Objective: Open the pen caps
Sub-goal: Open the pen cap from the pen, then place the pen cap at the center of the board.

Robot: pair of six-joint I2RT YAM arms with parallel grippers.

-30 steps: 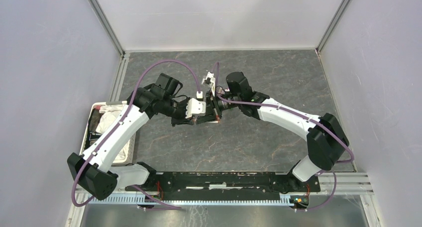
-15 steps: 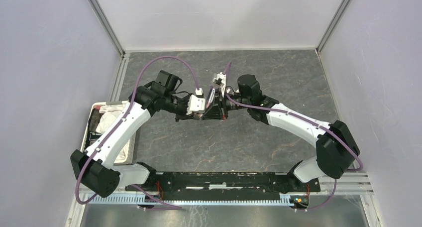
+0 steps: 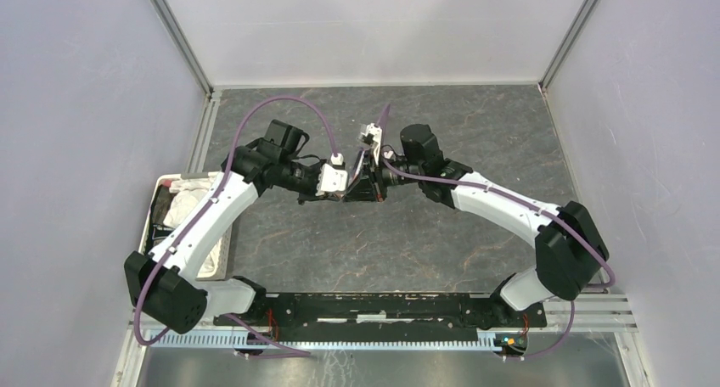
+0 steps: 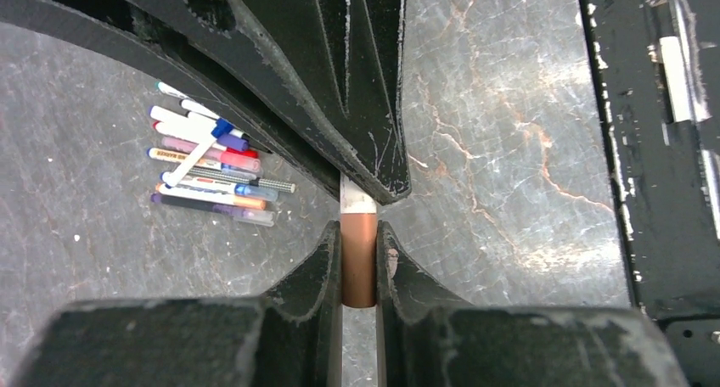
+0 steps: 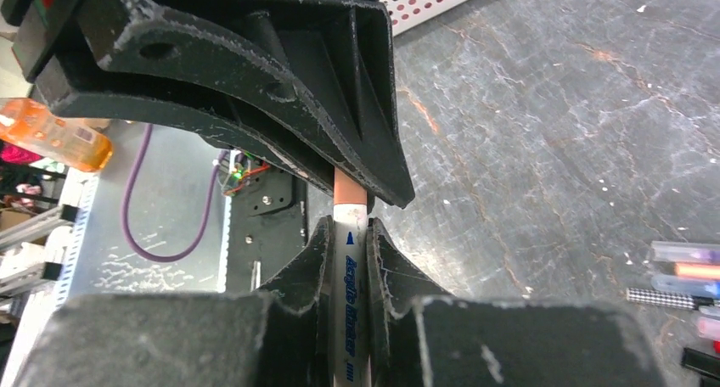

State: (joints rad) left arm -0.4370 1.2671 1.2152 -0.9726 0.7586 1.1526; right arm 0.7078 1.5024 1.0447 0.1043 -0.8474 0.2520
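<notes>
My two grippers meet tip to tip above the middle of the table. My left gripper is shut on the brown cap of a pen. My right gripper is shut on that pen's white barrel, printed with blue lettering. The cap still sits against the barrel; its brown end shows in the right wrist view. In the top view the left gripper and right gripper hide the pen. A pile of pens lies on the table, and its edge shows in the right wrist view.
A white perforated tray with cloth in it stands at the left edge of the table. A black rail runs along the near edge between the arm bases. Grey walls enclose the table on three sides.
Both grippers have shifted slightly up-table and rotated while staying joined. The right arm swung outward, then came back a little. Both grips stay closed.
</notes>
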